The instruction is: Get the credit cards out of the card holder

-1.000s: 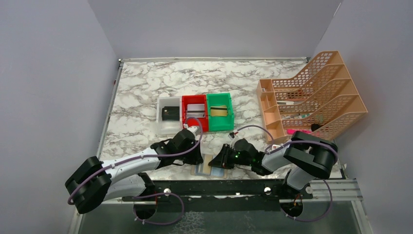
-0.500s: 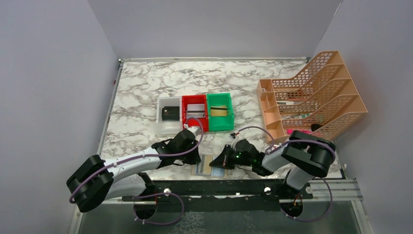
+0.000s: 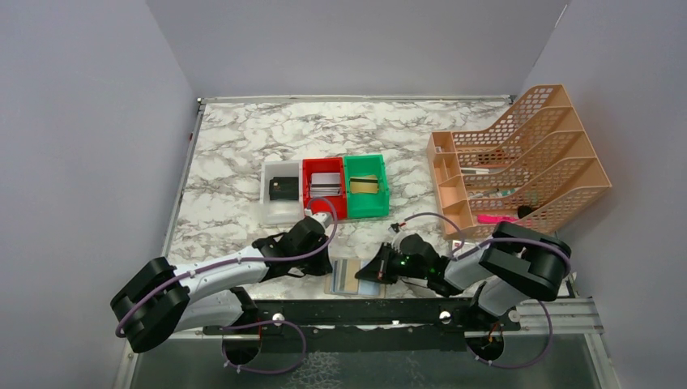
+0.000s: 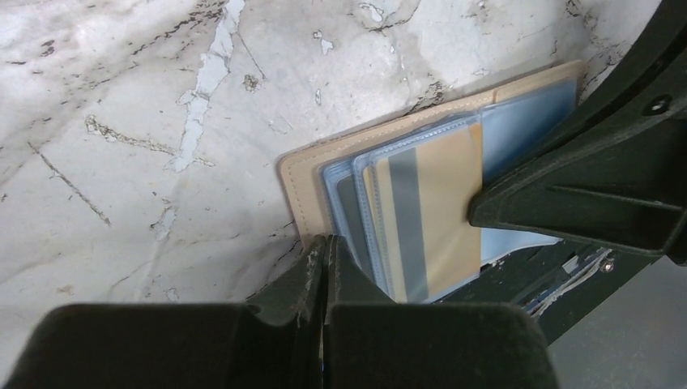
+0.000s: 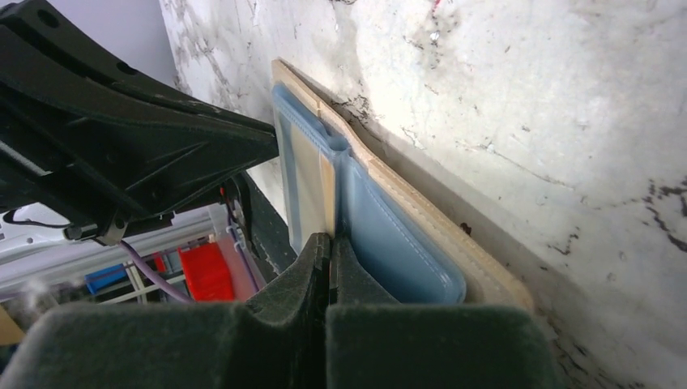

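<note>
Credit cards (image 4: 429,211): our right end effector (image 5: 328,243) pinches one; we should pull straight toward it while the left end effector (image 4: 324,243), pressed together, steadies the card holder (image 4: 296,182).

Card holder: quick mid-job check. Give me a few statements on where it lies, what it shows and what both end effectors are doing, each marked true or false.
1. The card holder lies open on the table. True.
2. It lies at the far edge of the table. False: it is at the near edge, between the two end effectors.
3. A card with a dark stripe sits in a clear sleeve of the holder. True.
4. The left end effector is wide open. False: its fingers are pressed together at the holder's edge.
5. The right end effector is shut at the holder's sleeves. True.
</note>
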`<action>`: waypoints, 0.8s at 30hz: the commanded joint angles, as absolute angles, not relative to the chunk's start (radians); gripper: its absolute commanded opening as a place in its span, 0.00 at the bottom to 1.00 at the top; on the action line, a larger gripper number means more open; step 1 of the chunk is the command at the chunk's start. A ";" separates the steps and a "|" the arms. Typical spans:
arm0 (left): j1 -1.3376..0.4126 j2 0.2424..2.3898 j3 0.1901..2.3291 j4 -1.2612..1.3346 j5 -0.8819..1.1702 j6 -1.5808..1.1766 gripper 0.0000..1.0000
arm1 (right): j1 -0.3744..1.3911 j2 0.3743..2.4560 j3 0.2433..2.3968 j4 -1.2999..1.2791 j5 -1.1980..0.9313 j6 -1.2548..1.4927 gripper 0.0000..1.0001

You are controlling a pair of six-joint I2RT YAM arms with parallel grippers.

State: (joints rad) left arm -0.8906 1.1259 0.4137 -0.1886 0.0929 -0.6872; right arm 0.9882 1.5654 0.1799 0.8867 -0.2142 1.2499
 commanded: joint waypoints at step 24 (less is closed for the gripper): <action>-0.893 0.998 0.416 -0.104 0.068 -0.719 0.49 | 0.951 1.668 0.384 0.748 -0.322 1.096 0.04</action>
